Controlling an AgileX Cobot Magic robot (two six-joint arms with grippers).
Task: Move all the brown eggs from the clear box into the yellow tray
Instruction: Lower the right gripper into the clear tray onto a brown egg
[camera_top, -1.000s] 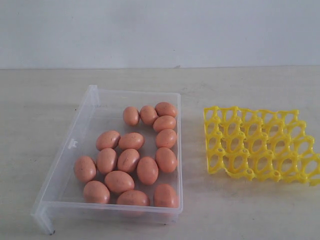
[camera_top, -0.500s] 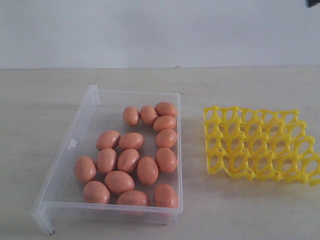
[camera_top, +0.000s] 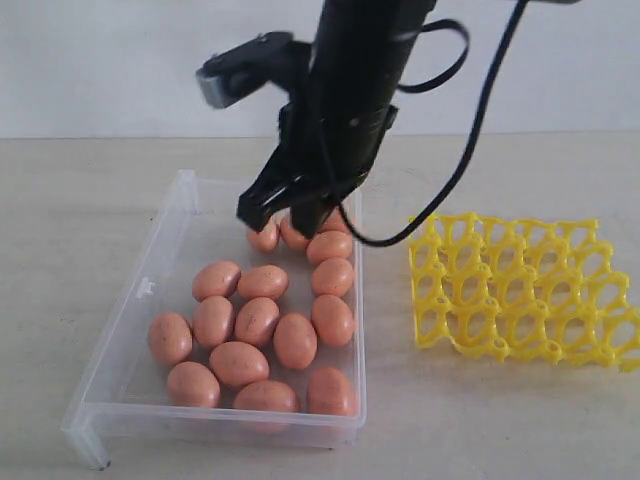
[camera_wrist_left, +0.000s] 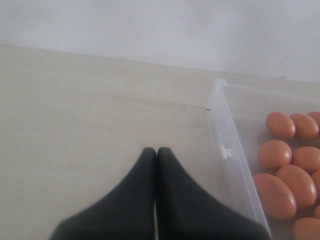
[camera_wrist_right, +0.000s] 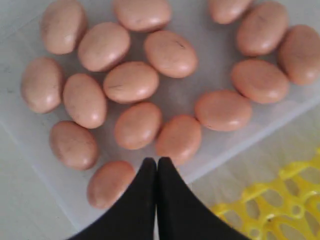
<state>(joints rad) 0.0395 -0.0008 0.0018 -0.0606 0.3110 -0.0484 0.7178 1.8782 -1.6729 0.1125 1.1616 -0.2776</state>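
Several brown eggs lie loose in the clear box at the left of centre. To its right, the yellow tray has nothing in its cups. My right gripper hangs above the far end of the box, over the rearmost eggs, partly hiding them. The right wrist view shows this gripper shut with nothing in it, above the eggs near the box wall, with a tray corner beside it. My left gripper is shut over the table, apart from the box.
Box and tray rest on a pale wooden table with a white wall behind. A black cable loops from the right arm down toward the tray's far left corner. The left arm does not show in the exterior view.
The right arm has come into the exterior view from the top and now hangs over the far end of the box. Eggs, box and tray have not moved.
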